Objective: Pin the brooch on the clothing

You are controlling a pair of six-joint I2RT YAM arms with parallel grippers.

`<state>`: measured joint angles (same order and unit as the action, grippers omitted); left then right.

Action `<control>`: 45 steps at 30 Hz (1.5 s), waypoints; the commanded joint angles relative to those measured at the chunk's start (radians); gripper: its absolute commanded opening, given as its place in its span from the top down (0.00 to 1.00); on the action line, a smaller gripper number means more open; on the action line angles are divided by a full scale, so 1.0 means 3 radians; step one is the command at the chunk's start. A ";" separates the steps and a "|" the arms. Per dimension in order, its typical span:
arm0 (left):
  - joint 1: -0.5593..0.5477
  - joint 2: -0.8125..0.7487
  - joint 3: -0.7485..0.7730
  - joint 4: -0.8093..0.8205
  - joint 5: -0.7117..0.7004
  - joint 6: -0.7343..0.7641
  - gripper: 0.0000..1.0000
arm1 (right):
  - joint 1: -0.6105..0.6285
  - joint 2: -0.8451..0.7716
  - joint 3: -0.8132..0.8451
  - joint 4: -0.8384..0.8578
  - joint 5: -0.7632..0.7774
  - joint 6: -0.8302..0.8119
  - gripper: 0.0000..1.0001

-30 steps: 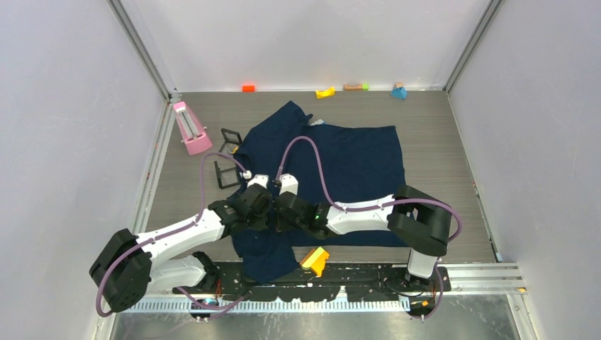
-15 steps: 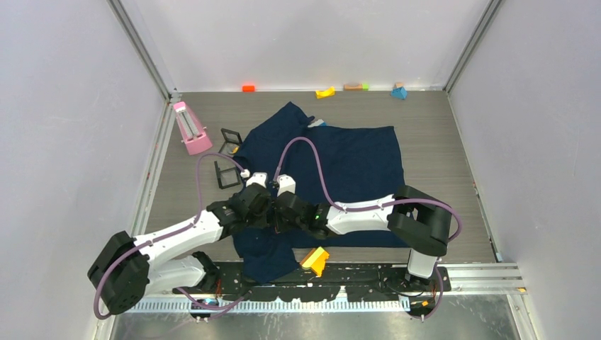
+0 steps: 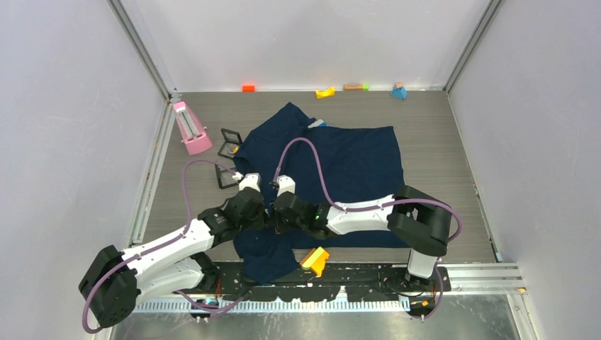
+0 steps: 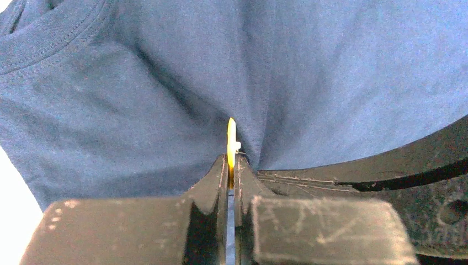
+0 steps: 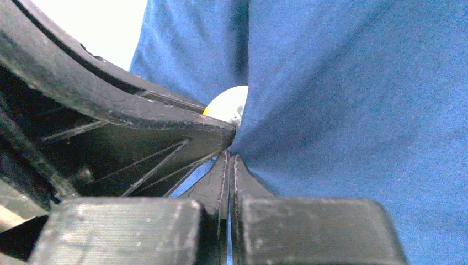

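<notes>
Top external: pincers (image 3: 271, 214) seemingly over brooch (image 4: 231, 144)

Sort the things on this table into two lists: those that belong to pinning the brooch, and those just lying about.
Belonging to the job: brooch, clamped edge-on in the left pincer; navy T-shirt, its fabric pinched by the right pincer.

Lying about: pink object; black frames; yellow wedge block near the arms; orange block, yellow block and blue block along the far edge.
</notes>
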<state>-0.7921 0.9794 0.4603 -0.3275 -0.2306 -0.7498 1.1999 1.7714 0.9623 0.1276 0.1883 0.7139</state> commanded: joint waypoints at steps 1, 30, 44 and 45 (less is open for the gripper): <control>-0.0001 -0.0104 -0.0022 0.0349 -0.0008 -0.0121 1.00 | 0.0024 -0.0091 -0.0013 0.0229 -0.0091 0.0039 0.99; 0.0155 -0.0068 -0.0072 0.0412 0.0234 -0.0075 1.00 | 0.0024 -0.0540 -0.0505 0.0417 0.0165 -0.0002 0.52; 0.0155 -0.0130 -0.0124 0.0513 0.0324 -0.0043 1.00 | 0.0019 -0.0161 -0.0364 0.0680 -0.0038 -0.0061 0.73; 0.0155 -0.0130 -0.0131 0.0534 0.0339 -0.0038 1.00 | 0.0019 -0.0139 -0.0356 0.0700 -0.0067 -0.0067 0.79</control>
<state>-0.7506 0.9588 0.4316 -0.2478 -0.1505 -0.7746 1.2022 1.6997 0.8165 0.2325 0.1860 0.7086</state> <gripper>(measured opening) 0.027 0.295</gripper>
